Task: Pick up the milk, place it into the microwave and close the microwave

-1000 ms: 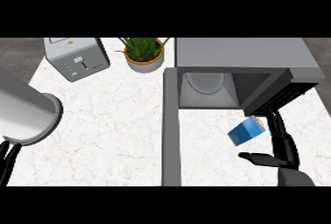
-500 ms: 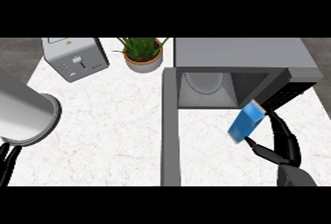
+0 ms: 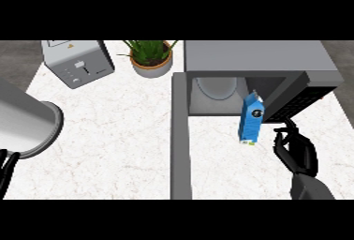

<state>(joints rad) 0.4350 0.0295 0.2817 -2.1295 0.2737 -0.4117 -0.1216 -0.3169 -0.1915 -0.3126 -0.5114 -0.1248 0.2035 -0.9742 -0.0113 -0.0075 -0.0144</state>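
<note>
- We are carrying the blue milk carton toward the open microwave; the carton is sitting upright in front of the cavity mouth, toward its right side, just left of the control panel.
- The right hand is showing just right of the carton, fingers curled; we cannot tell whether they are gripping the carton or merely beside it.
- To do this step well, we are advising a level approach into the cavity centre, clearing the control panel and the open door on the left.
- The cavity floor with its turntable is only partly showing.
- The left hand is only partly showing, at the bottom-left edge, by a large silver cylindrical container.
- The toaster and potted plant are standing well apart from the work.
</note>
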